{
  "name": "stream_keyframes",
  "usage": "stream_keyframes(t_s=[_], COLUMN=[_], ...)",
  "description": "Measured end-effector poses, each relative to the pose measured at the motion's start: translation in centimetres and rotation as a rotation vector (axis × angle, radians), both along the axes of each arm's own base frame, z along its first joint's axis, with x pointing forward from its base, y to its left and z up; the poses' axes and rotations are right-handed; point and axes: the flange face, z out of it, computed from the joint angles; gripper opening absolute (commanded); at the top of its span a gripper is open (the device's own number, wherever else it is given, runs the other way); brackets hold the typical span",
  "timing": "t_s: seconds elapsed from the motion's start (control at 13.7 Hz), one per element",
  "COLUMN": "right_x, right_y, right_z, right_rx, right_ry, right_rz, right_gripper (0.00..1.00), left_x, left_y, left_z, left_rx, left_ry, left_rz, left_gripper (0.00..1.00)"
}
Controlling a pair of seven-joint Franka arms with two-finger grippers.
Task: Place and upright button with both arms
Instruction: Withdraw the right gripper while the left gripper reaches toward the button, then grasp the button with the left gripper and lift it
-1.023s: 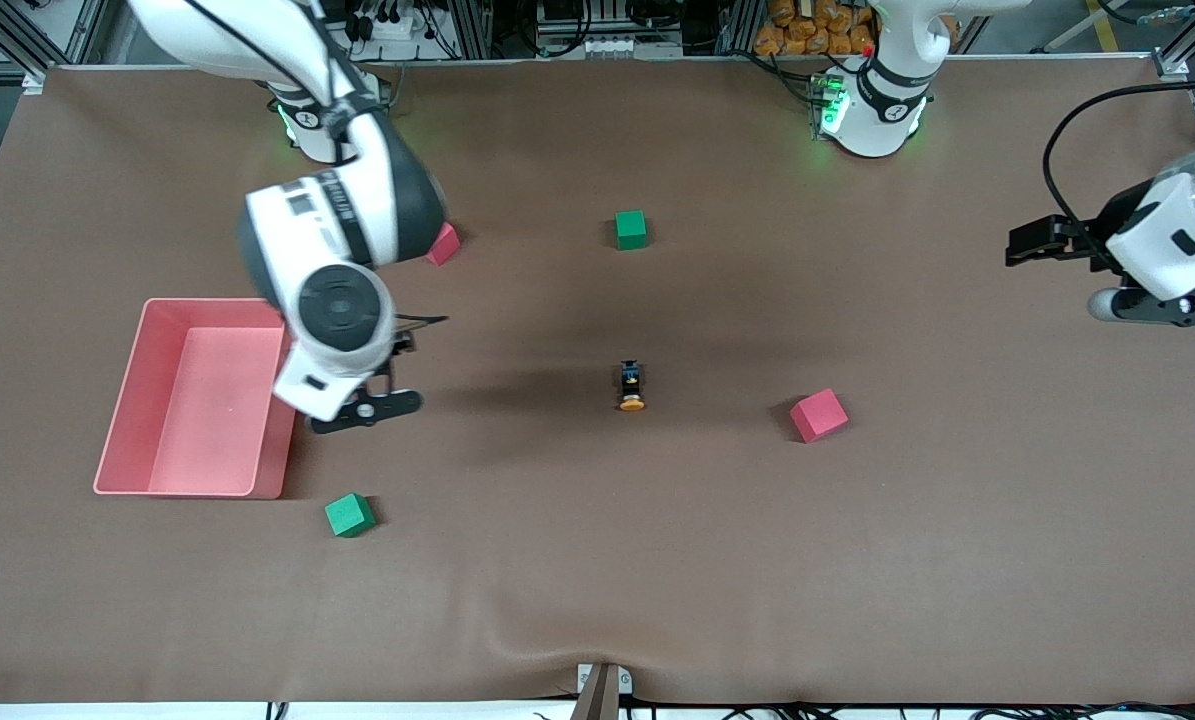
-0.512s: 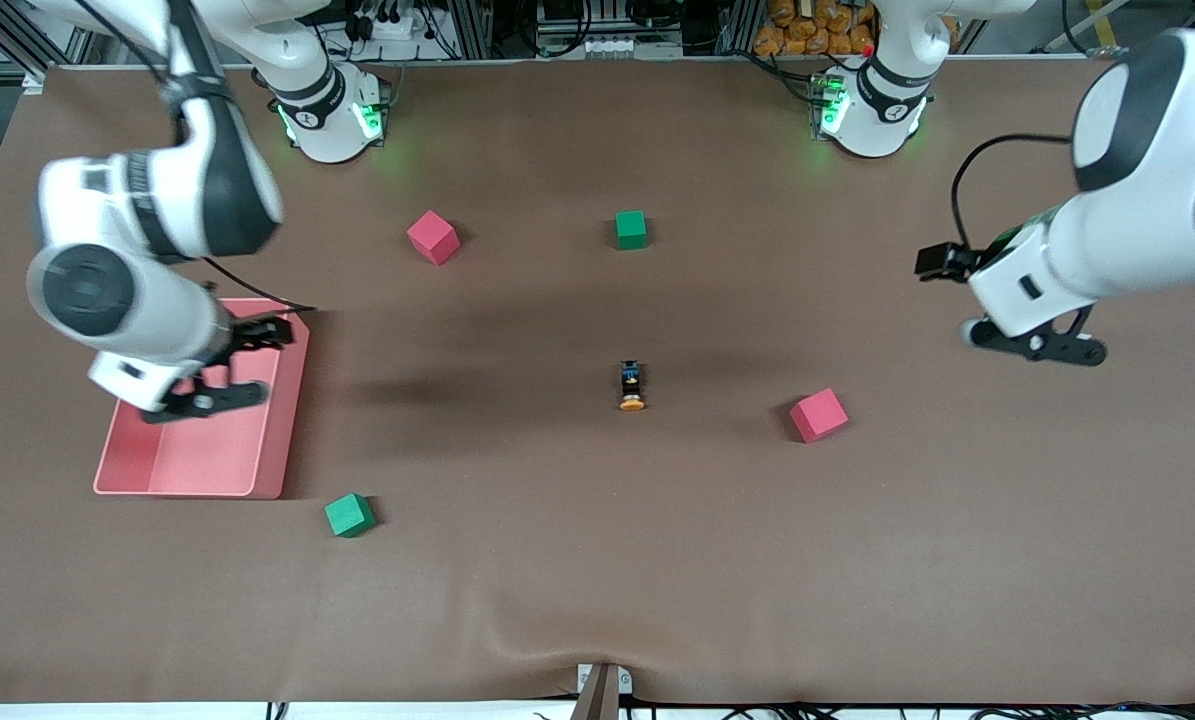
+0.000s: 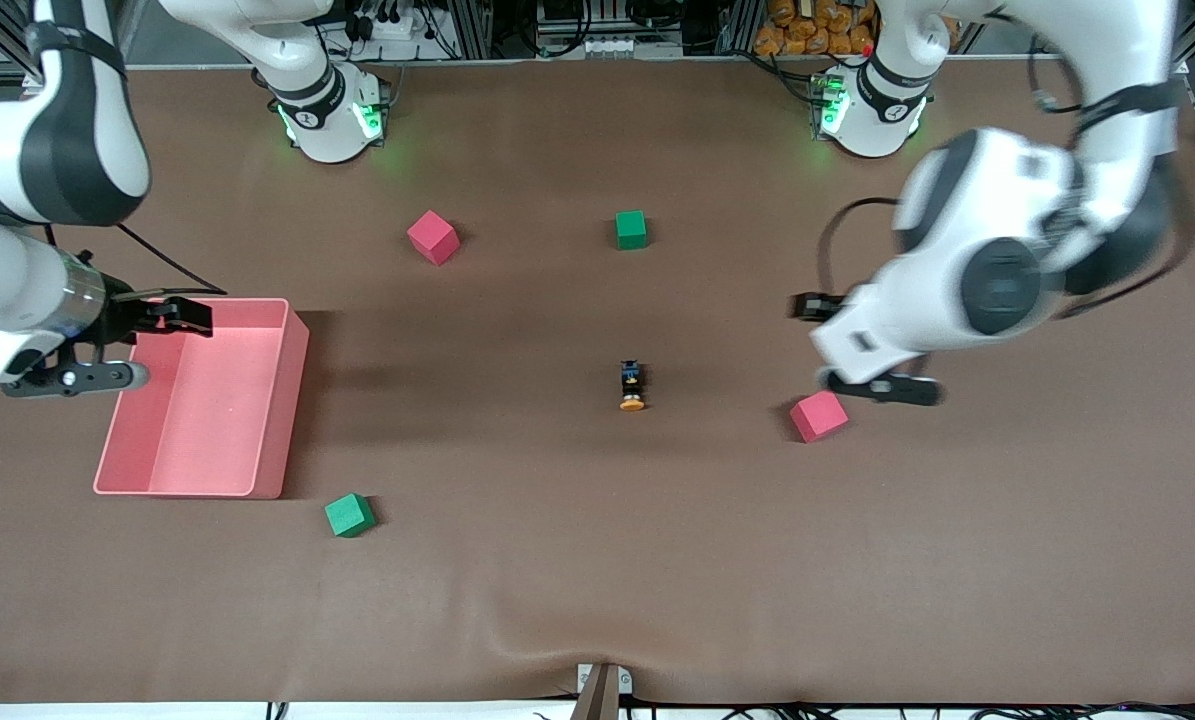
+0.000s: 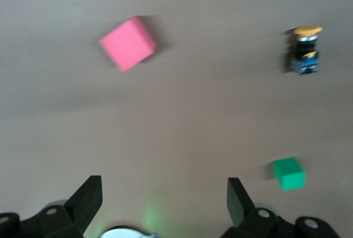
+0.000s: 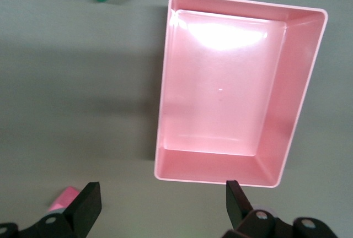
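So, right gripper (image 3: 107, 350) fingers spread wide, up by the pink tray (image 3: 277, 420) edge, button (image 3: 632, 386) lying flat mid-table, looks tipped over, left gripper (image 3: 862, 345) released above a pink cube (image 3: 818, 416)

No text, label, brand, number or sign can be read on anything here.

Bright overhead light; left wrist view blurred w/ motion.
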Motion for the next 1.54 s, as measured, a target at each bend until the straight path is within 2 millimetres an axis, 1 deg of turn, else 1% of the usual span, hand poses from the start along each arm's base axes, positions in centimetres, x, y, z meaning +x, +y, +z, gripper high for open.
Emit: stream_keyframes(t_s=[0.07,0.15,0.44,0.51,0.66,0.8,0.95,1.1,1.17,1.32,1.54], right_x=[-0.1,-0.2,-0.8,-0.9,-1.1,-1.1,-1.1,-1.2,-1.3,-1.6,-2.7], right_y=[-0.2,-0.7,-4.8,-5.2,-5.0,-4.1,-3.3,-3.0,-3.1,-3.1,-3.1], right_z=[0.4,0.8,2.4,2.9,4.0,5.2,6.8,8.4,9.1,10.2,12.0], right_rx=[0.007,0.009,0.024,0.026,0.028,0.029,0.026,0.025,0.024,0.024,0.024], right_ry=[-0.008,-0.017,-0.049,-0.058,-0.078,-0.089,-0.093,-0.1,-0.108,-0.129,-0.14], right_rz=[-0.006,-0.015,-0.007,-0.007,-0.003,-0.004,-0.03,-0.038,-0.041,-0.043,-0.047], right_gripper=[1.0,1.0,1.0,1.0,1.0,1.0,1.0,1.0,1.0,1.0,1.0], left_x=[-0.4,-0.7,-1.4,-1.6,-1.8,-2.1,-2.7,-3.3,-3.4,-2.9,-2.8], left_y=[-2.3,-4.2,-10.3,-11.8,-14.1,-15.7,-17.5,-19.0,-19.1,-18.7,-18.5], left_z=[-1.0,-2.0,-6.9,-8.2,-11.1,-13.7,-16.1,-18.1,-18.7,-19.5,-21.2], left_rx=[0.002,-0.001,-0.005,-0.019,-0.054,-0.07,-0.072,-0.068,-0.064,-0.057,-0.049], left_ry=[-0.014,-0.032,-0.093,-0.105,-0.124,-0.142,-0.158,-0.164,-0.163,-0.163,-0.159], left_rz=[-0.003,-0.005,0.092,0.11,0.12,0.129,0.18,0.215,0.222,0.23,0.24], left_gripper=[1.0,1.0,1.0,1.0,1.0,1.0,1.0,1.0,1.0,1.0,1.0])
